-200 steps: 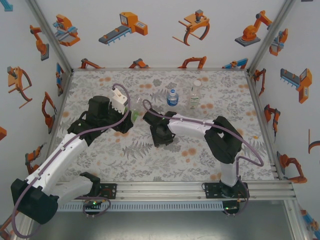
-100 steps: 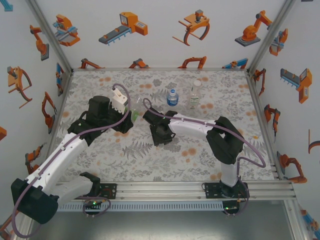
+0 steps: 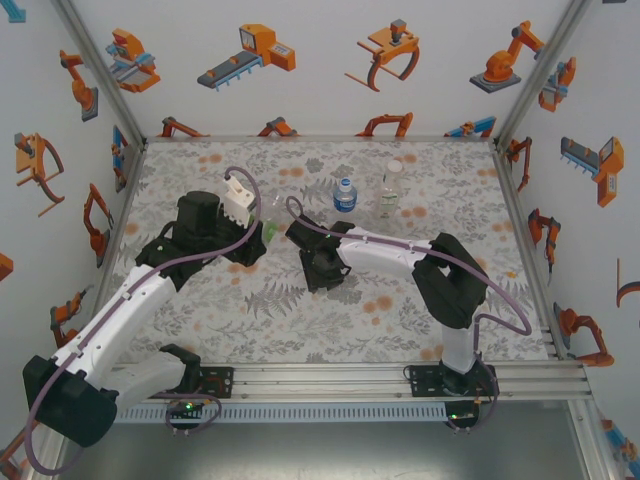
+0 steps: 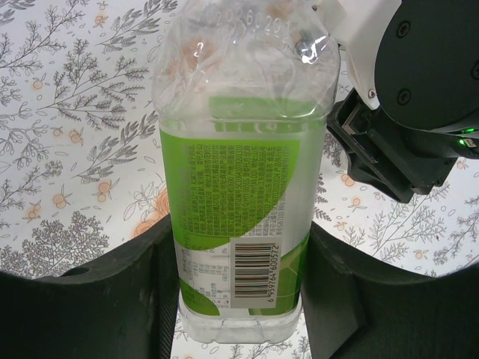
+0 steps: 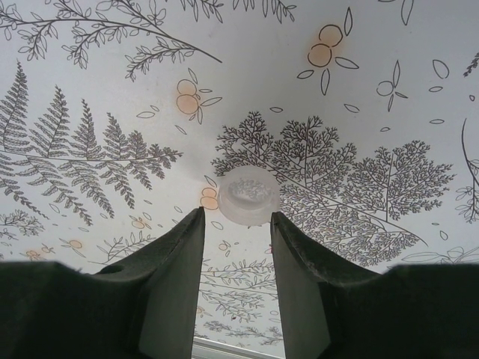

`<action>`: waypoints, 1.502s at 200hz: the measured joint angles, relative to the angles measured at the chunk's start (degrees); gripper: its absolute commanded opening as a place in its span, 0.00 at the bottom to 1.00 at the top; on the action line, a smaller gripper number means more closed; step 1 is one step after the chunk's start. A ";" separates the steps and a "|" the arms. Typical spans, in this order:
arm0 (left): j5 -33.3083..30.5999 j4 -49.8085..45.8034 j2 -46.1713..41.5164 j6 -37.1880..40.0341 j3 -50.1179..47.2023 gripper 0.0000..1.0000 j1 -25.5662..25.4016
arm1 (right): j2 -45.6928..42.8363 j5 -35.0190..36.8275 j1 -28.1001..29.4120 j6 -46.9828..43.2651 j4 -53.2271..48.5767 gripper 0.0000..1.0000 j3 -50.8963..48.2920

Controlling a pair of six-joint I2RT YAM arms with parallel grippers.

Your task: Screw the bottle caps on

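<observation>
Bottle cap [image 5: 248, 196] — white, lying flat near the middle of the table [image 3: 250, 320], well off every edge — sits between the right gripper's [image 5: 236, 215] narrowed jaws; whether they pinch it I cannot tell. Best gripped centred and level, then carried to the green-labelled bottle [image 4: 239, 194], which is clamped in the left gripper [image 4: 239, 247].

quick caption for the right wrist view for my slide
Right gripper poised at a white bottle cap on the floral tabletop, jaws open, a finger on each side.
</observation>
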 measured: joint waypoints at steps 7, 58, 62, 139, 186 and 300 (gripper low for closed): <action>0.00 0.02 0.00 0.00 0.00 0.14 0.00 | 0.00 -0.02 0.00 0.02 0.00 0.41 0.00; 0.00 0.00 0.39 0.00 0.00 0.14 0.07 | 0.20 -0.02 0.00 0.00 0.02 0.42 0.00; 0.00 0.00 0.42 0.00 0.00 0.14 0.07 | 0.22 -0.04 0.00 0.02 0.02 0.42 0.00; 0.00 -0.15 1.62 0.00 0.02 0.14 0.26 | 1.81 -0.83 0.00 0.11 1.66 0.42 -0.07; 0.04 -0.22 2.23 0.00 0.02 0.14 0.61 | 2.71 -1.03 0.00 0.15 1.90 0.42 -0.11; 0.39 -0.24 2.80 -0.02 0.26 0.14 1.14 | 1.70 2.47 0.00 -1.36 -2.36 0.48 3.32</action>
